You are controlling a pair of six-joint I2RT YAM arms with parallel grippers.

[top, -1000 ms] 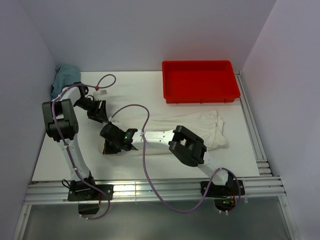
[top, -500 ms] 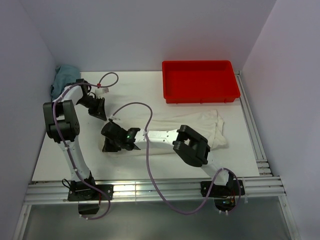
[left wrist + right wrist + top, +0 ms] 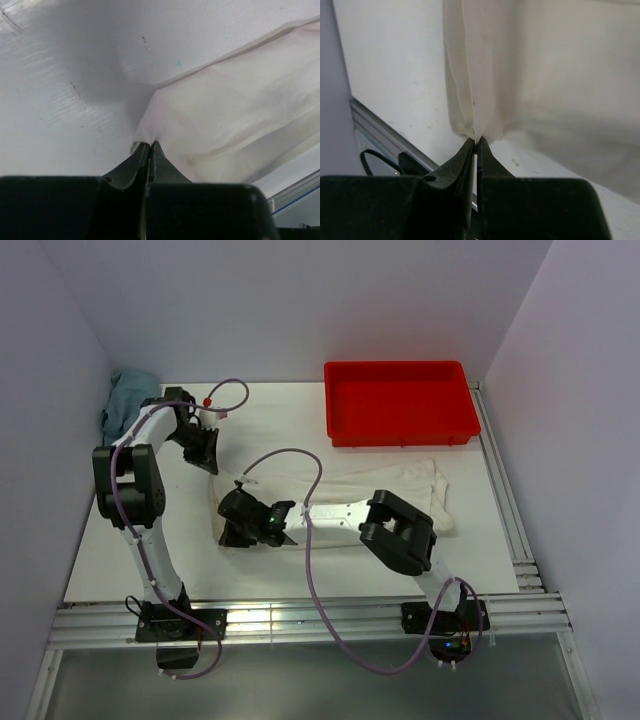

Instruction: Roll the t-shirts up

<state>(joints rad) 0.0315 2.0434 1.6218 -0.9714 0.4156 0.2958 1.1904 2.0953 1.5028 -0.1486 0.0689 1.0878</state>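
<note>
A cream-white t-shirt [image 3: 400, 485] lies folded into a long band across the middle of the table, below the red tray. My left gripper [image 3: 213, 466] is at the band's far left corner and is shut on a pinch of that t-shirt [image 3: 225, 100], the cloth bunched at the fingertips [image 3: 150, 144]. My right arm stretches left over the band. Its gripper [image 3: 232, 536] is at the near left corner, shut on a folded edge of the t-shirt [image 3: 545, 75], which rises from the tips [image 3: 476, 139].
The red tray [image 3: 400, 430] stands at the back right. A teal cloth bundle [image 3: 125, 398] sits in the back left corner. Aluminium rails [image 3: 300, 620] run along the front edge and the right side [image 3: 505, 500]. Purple walls enclose the table.
My left gripper has shifted slightly toward the back right and closed on the t-shirt's corner. My right gripper, still shut on the cloth, has drawn the near left corner a little to the right.
</note>
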